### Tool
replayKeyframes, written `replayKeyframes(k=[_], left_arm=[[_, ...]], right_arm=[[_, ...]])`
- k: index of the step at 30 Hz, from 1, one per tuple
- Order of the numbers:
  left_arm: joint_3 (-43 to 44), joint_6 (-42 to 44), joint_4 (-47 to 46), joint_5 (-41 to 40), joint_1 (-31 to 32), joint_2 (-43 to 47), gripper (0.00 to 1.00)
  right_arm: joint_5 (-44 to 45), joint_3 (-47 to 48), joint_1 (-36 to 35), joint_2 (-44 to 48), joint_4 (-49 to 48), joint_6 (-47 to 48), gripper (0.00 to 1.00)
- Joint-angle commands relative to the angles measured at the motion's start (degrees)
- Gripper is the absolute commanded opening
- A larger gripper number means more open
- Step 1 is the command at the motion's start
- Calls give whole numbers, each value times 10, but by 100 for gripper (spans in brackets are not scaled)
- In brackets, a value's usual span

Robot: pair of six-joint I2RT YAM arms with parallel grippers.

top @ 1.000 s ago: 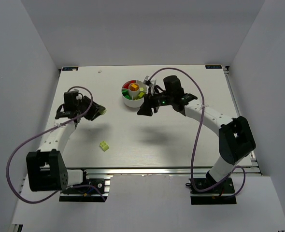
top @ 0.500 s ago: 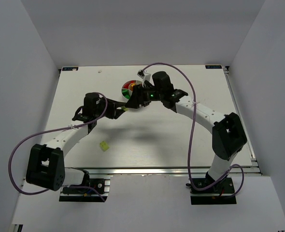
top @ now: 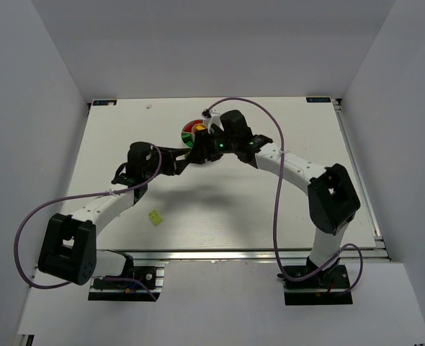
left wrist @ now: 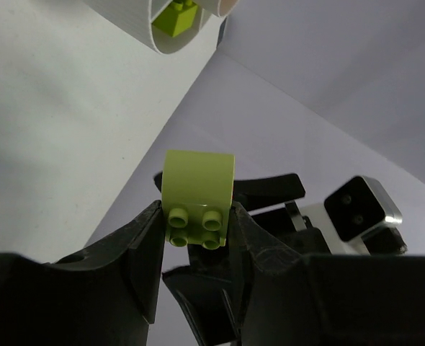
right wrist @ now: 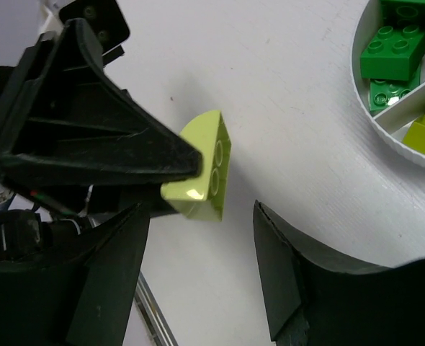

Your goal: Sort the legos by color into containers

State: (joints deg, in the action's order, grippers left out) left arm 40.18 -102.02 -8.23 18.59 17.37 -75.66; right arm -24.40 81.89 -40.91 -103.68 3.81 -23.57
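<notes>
1. Left wrist view: the left claw (left wrist: 194, 234) pinches a pale lime brick (left wrist: 198, 180) by its flanks, rounded end poking out past the fingertips.
2. Right wrist view: the right claw (right wrist: 198, 223) stands wide and empty, the brick just ahead, centred between its fingers, not touched.
3. Judged a handover: the right claw is nearer the dish (right wrist: 400, 149), whose lime-holding compartment lies close by on the counter (right wrist: 292, 86).

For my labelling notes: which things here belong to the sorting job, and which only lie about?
Job: lime brick in the left gripper; open right gripper; white dish; dark green bricks inside it; loose lime brick on the table.
Lying about: purple cables; black corner markers.
</notes>
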Motion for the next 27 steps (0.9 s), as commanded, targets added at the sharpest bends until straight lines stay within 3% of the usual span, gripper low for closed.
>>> replayKeyframes(k=[1,7,13,14,16,17,18,22,26,27], left_arm=[[-2,-26,-36,-7,9,8,13],[-12,-39,-50,-10,14,11,13],[-26,-48,-60,-12,14,15,16],[-28,-49,-60,-12,14,14,23],[-29,-49,-59,-13,14,14,36],[-29,-49,-59,-12,14,16,49],[-31,-48,-59,-13,15,17,55],[-34,-31,-48,-30,14,26,72],[-25,35,0,-69,7,45,78],[-19,56,48,-79,5,49,79]], right_arm=[[16,35,-4,-14,-14,5,64],[24,46,-6,-29,-28,13,55],[18,28,-5,-14,-67,32,32],[14,28,-6,-13,-70,34,21],[7,21,-6,-8,-75,39,12],[7,19,-6,-6,-80,41,4],[10,17,-6,0,-82,45,1],[31,14,0,14,-75,77,0],[55,14,25,28,-66,104,0],[67,14,30,30,-65,111,0]])
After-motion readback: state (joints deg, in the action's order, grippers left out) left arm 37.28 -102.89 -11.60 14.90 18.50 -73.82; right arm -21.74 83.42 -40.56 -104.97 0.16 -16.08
